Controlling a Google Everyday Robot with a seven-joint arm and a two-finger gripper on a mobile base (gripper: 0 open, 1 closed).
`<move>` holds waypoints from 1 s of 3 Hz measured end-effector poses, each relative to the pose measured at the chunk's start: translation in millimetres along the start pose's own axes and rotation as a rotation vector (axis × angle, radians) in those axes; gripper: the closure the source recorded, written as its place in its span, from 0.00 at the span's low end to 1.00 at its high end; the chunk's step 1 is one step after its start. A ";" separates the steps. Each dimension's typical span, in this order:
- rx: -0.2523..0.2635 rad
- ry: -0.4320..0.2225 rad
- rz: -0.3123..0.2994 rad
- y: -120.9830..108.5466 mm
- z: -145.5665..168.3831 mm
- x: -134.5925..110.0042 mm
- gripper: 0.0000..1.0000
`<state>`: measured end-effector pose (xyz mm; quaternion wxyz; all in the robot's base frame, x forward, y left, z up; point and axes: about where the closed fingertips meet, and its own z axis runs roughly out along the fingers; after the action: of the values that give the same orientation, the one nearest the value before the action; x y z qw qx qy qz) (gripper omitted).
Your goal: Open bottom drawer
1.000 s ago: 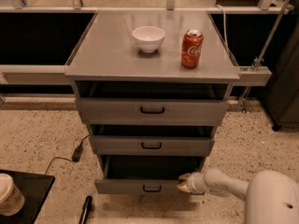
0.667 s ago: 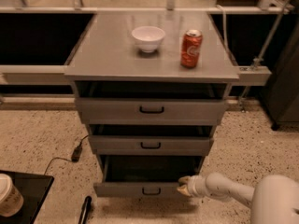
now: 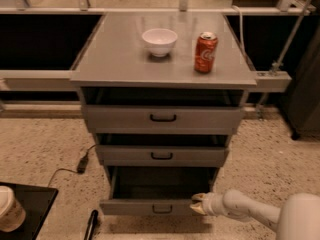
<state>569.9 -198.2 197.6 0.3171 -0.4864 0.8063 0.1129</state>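
The bottom drawer is a narrow grey front with a small black bar handle, lowest of three in the grey cabinet. It stands pulled out, and its dark inside shows above the front. My gripper reaches in from the lower right on a white arm and sits at the drawer front's right end, touching or very near it.
A white bowl and a red soda can stand on the cabinet top. A black cable lies on the speckled floor at left. A cup sits on a black surface at the lower left.
The bottom drawer's front and my gripper have shifted slightly outward; the drawer looks a little further out. Nothing else has moved.
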 end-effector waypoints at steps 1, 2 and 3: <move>0.000 0.000 0.000 1.0 -1.5 -1.9 1.00; -0.008 -0.010 0.004 12.5 -6.3 5.2 1.00; -0.008 -0.010 0.004 13.1 -8.1 4.0 1.00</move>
<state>554.1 -198.5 199.8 0.3188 -0.4855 0.8053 0.1193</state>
